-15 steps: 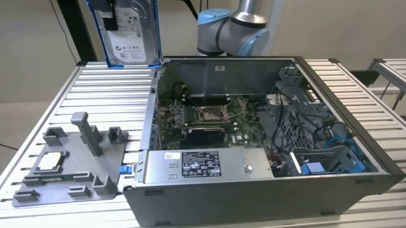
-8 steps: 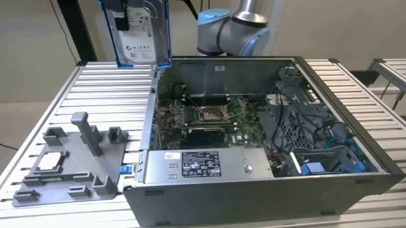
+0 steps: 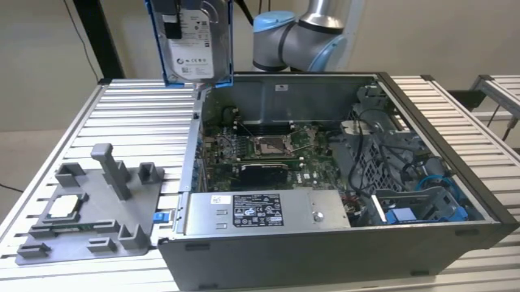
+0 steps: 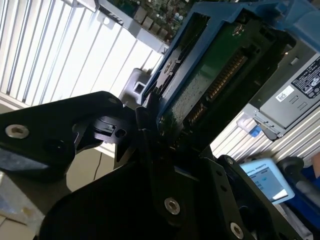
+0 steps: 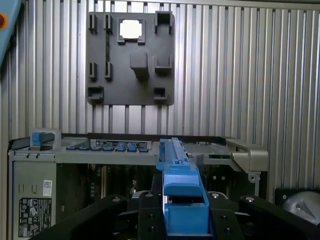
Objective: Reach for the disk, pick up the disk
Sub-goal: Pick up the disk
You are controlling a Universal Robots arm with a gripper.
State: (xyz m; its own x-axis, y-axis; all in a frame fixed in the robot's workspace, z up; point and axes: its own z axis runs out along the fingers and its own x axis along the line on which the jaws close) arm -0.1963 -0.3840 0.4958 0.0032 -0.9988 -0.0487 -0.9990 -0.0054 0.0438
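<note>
Gripper point(image 5: 186, 220) clamped on the disk point(image 3: 195, 45), holding it upright in the air above the open computer case's point(image 3: 341, 243) back corner, well clear of the counter point(image 3: 138, 115).

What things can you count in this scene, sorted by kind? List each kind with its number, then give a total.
Disk in blue bracket, held up in the claw: 1
Open computer case: 1
Grey fixture plate: 1
Square silver chip on the plate: 1
Total: 4
</note>
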